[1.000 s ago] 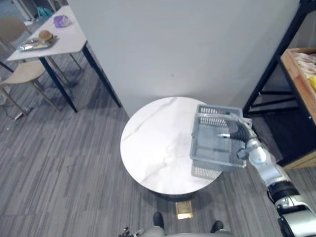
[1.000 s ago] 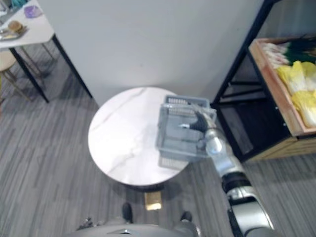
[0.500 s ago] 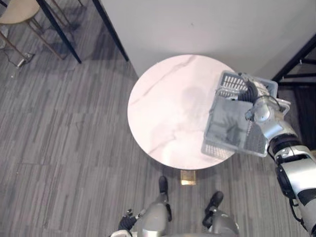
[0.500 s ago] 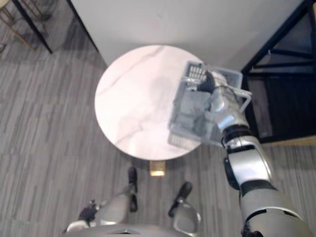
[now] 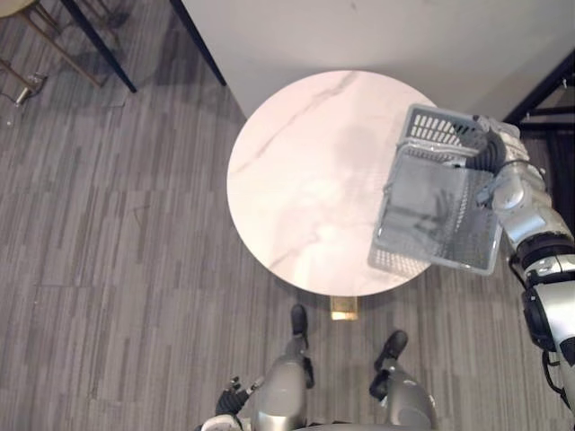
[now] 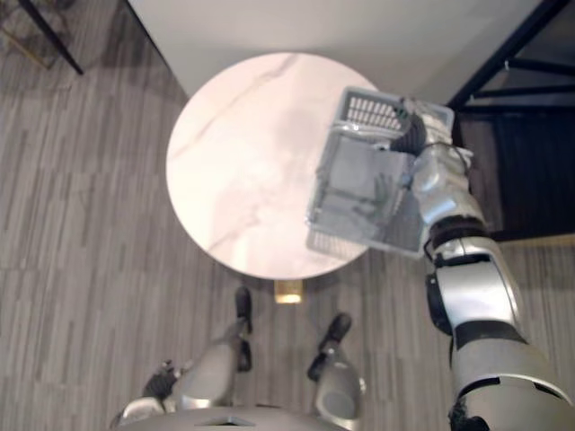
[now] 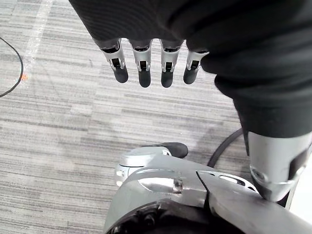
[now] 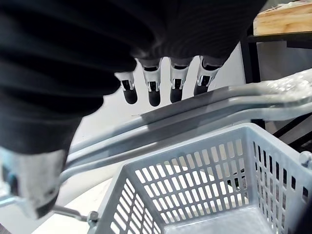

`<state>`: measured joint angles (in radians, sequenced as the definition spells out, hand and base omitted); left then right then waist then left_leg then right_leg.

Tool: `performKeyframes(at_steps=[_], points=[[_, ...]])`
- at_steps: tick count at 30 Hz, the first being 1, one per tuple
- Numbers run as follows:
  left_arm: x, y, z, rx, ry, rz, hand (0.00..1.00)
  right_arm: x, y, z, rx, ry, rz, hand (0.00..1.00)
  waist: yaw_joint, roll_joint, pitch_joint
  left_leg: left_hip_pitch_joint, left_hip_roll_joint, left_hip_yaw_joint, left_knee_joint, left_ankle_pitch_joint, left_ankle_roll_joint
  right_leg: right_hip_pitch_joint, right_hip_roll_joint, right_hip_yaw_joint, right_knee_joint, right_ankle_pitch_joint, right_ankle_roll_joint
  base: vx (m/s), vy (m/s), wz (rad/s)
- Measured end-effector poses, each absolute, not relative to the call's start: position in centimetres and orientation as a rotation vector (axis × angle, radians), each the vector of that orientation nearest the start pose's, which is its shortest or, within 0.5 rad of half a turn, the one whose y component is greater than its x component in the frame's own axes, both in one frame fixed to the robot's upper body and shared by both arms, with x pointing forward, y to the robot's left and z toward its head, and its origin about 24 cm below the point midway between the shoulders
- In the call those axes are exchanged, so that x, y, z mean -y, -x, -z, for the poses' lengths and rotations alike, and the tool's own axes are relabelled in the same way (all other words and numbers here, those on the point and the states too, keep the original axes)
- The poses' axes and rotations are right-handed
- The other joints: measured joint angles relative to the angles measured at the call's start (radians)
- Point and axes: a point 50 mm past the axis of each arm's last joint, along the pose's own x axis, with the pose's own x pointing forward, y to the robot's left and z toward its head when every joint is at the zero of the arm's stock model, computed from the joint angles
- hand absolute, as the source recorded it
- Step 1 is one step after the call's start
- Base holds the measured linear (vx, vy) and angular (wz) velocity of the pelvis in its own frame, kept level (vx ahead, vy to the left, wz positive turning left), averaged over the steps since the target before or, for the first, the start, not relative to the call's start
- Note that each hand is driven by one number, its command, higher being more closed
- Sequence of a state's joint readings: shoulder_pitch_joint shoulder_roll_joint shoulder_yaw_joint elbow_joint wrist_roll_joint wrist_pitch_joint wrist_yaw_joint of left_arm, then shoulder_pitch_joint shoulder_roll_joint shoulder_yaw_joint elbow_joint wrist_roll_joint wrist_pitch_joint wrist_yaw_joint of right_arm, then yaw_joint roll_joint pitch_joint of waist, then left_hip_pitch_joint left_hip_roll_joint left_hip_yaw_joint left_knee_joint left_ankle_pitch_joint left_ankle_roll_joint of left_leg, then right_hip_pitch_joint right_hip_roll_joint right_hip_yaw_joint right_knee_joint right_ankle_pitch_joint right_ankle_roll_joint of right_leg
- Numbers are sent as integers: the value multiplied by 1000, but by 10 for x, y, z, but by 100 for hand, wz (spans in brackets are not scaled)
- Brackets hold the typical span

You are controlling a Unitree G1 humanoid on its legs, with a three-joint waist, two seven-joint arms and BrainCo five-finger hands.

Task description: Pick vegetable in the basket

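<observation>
You are operating in a furnished indoor commercial room, shop-like or canteen-like; which of the two cannot be determined. Evidence noted:
- a grey plank-pattern floor [image 5: 108, 224]
- a plain pale wall [image 5: 377, 36]
- a round marble-look table [image 5: 296, 171]
- a dark table leg [image 5: 101, 45] beyond it
- a black metal rack frame [image 6: 497, 58]
- a wooden shelf [image 8: 285, 19]
- a grey plastic shopping basket [image 5: 440, 211]
</observation>
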<state>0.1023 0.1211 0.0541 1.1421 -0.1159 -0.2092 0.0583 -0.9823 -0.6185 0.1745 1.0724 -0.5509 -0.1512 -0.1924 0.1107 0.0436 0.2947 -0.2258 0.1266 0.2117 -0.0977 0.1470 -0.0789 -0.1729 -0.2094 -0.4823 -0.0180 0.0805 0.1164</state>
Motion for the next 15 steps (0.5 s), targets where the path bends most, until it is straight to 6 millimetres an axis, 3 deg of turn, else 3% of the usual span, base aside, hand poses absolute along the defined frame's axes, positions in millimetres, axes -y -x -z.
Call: performKeyframes(at_steps=[5, 15], points=[[-210, -82, 160, -1019, -24, -261, 0, 279, -392, -186, 98, 1244, 264, 0, -6, -1, 1, 1, 0, 4, 0, 0, 0, -2, 0, 5, 0, 2, -1, 1, 3, -1], [-212, -83, 160, -1017, -33, -260, 0, 266, -393, -191, 156, 1343, 201, 0, -21, -8, 5, 2, 0, 25, 0, -1, -2, -20, 0, 44, -8, 22, 1, -4, 10, -8]])
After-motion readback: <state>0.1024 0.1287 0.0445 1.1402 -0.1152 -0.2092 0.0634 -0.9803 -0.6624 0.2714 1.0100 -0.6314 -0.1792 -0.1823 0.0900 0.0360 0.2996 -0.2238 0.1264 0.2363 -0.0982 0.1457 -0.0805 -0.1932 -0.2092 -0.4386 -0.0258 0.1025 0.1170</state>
